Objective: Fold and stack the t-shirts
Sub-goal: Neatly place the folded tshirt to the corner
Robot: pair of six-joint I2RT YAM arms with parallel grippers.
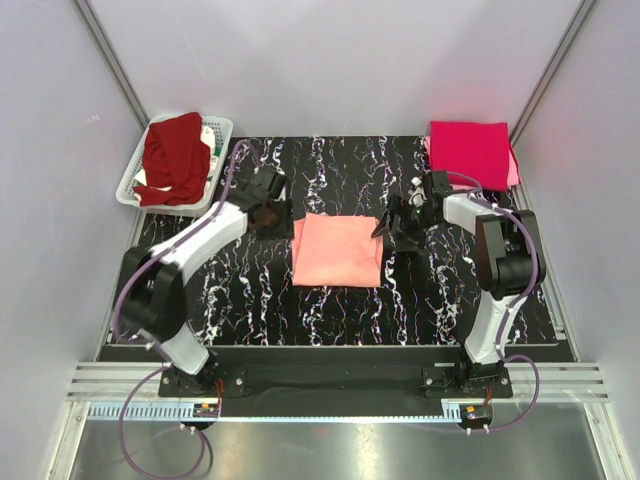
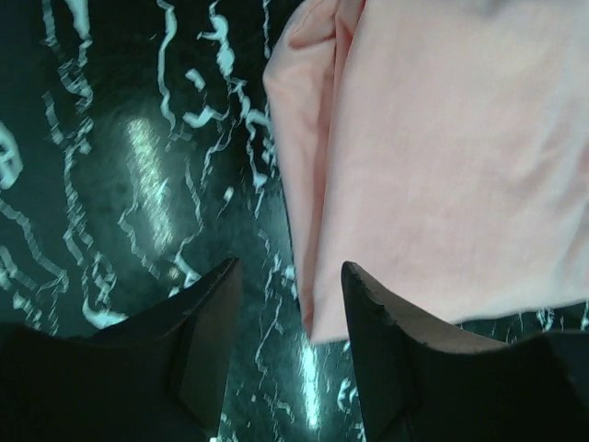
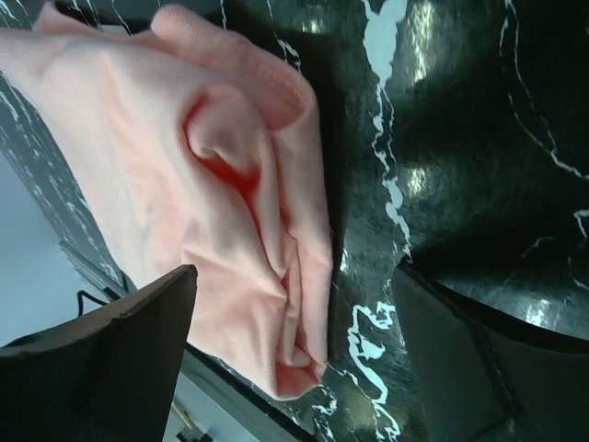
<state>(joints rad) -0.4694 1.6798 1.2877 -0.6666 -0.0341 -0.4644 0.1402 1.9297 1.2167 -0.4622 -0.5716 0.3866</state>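
Observation:
The salmon-peach t-shirt (image 1: pixel 338 250) lies folded into a rectangle in the middle of the black marbled table (image 1: pixel 250 300). My left gripper (image 1: pixel 268 215) is open at the shirt's far left corner; in the left wrist view (image 2: pixel 287 318) the shirt's corner (image 2: pixel 442 157) lies just ahead of the fingertips. My right gripper (image 1: pixel 398 218) is open at the shirt's far right corner; in the right wrist view (image 3: pixel 294 304) the shirt's bunched edge (image 3: pixel 212 193) sits between the fingers, not pinched. A crimson-magenta t-shirt (image 1: pixel 470 152) lies folded at the back right, on a light pink one (image 1: pixel 514 172). A dark maroon t-shirt (image 1: pixel 172 158) fills the basket.
The white plastic basket (image 1: pixel 222 135) stands at the back left of the table. Grey walls close in the back and both sides. The arm bases are bolted to the rail along the table's near edge.

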